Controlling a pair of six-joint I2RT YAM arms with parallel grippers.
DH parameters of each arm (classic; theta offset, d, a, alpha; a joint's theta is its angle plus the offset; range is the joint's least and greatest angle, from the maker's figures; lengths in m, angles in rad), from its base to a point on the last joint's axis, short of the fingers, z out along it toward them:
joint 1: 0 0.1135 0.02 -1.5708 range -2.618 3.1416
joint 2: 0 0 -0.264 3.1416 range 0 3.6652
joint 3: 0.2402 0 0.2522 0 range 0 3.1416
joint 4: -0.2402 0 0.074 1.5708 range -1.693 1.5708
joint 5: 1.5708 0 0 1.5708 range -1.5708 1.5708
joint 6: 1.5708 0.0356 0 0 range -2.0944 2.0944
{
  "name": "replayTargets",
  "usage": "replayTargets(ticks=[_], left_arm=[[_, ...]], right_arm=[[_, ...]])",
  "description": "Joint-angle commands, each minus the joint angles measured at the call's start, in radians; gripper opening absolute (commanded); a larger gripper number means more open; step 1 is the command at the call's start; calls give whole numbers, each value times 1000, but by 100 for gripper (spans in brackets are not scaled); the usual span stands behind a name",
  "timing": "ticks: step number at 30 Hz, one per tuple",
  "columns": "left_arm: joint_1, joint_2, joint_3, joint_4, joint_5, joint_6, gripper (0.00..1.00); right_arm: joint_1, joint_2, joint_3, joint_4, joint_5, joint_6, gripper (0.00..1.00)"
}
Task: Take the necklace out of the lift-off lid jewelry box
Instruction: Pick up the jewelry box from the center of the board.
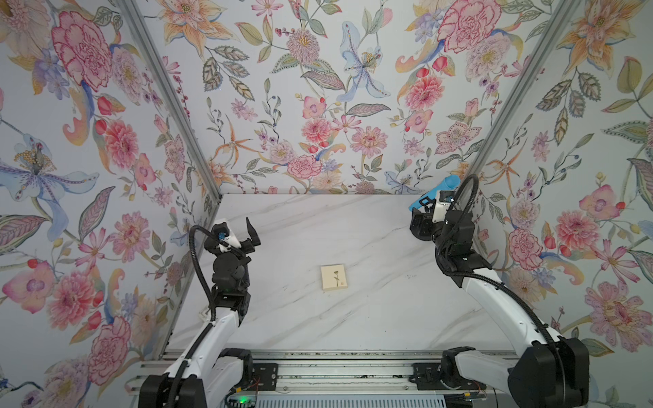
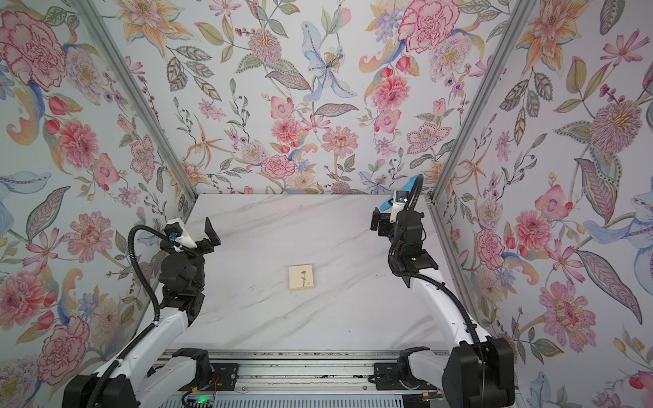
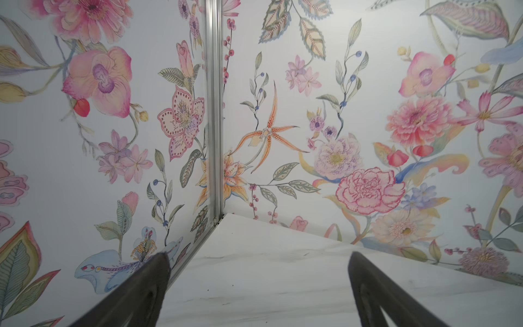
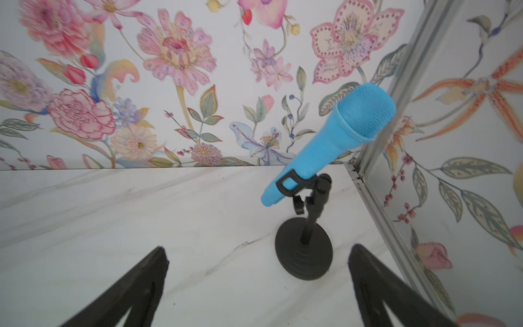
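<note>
The lift-off lid jewelry box (image 1: 333, 277) (image 2: 301, 277) is a small cream square with a thin flower-stem drawing, lying in the middle of the marble table with its lid on. The necklace is hidden from every view. My left gripper (image 1: 244, 234) (image 2: 202, 237) hovers well to the box's left and further back, pointing at the back-left corner. In the left wrist view it (image 3: 259, 256) is open, with only bare table between the fingers. My right gripper (image 1: 418, 222) (image 2: 378, 220) is far to the box's right at the back, also open (image 4: 259, 248) and holding nothing.
A blue toy microphone (image 4: 339, 136) (image 1: 435, 192) on a black stand with a round base (image 4: 304, 254) stands in the back-right corner, just ahead of the right gripper. Floral walls and aluminium posts (image 3: 214, 113) close in the table on three sides.
</note>
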Motion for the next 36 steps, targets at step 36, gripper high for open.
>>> replayTargets(ticks=[36], left_arm=[[-103, -55, -100, -506, 130, -391, 100]], right_arm=[[609, 892, 731, -888, -109, 519, 100]])
